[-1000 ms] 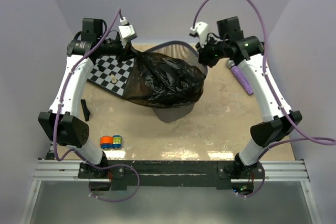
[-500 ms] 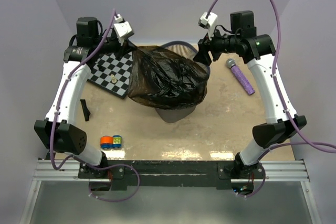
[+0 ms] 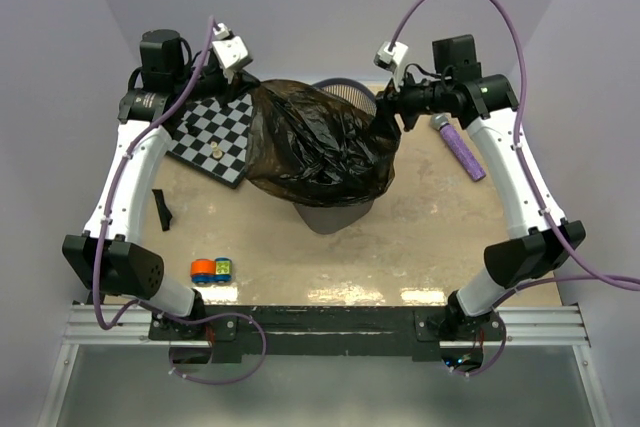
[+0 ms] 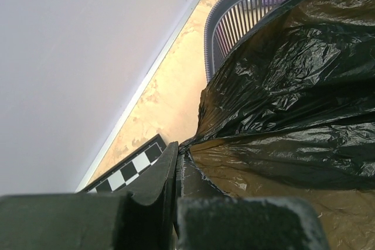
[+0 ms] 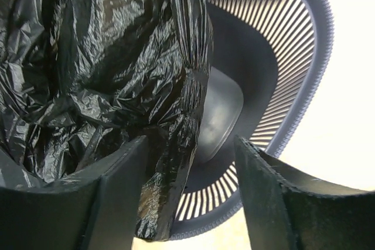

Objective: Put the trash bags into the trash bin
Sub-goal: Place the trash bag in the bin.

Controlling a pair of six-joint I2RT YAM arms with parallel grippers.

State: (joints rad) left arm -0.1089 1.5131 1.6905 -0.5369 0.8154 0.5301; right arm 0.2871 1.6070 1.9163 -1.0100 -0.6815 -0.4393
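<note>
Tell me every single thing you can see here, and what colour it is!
trash bag: one, glossy black, draped over the bin's top
trash bin: one, grey mesh, far middle of the table
black strip: one, black, left side of the table
checkerboard: one, black and white, far left, beside the bin
round piece: one, tan, on the checkerboard
microphone: one, purple, far right
toy blocks: one small cluster, orange, blue and green, near left
table: one, beige
left gripper: one, black, shut on the bag's edge
right gripper: one, black, open around the bag's other edge
</note>
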